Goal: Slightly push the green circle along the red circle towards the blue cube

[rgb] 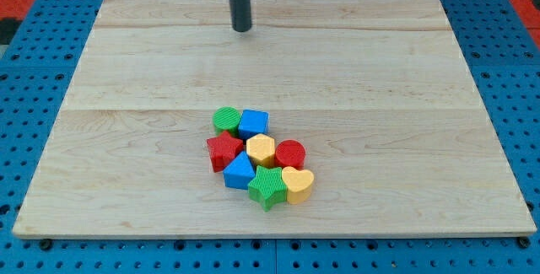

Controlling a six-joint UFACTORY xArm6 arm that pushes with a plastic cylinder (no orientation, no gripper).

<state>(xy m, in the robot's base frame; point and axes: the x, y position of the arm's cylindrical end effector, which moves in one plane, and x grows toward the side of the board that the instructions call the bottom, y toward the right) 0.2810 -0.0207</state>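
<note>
The green circle (225, 120) sits at the top left of a tight cluster of blocks, touching the blue cube (254, 123) on its right. The red circle (290, 153) lies at the cluster's right side, below and right of the blue cube. My tip (242, 29) is near the board's top edge, well above the cluster and apart from every block, roughly in line with the gap between the green circle and the blue cube.
The cluster also holds a red star (223, 150), a yellow hexagon (261, 149), a blue triangular block (239, 171), a green star (267, 187) and a yellow heart (297, 184). The wooden board (126, 139) lies on a blue pegboard.
</note>
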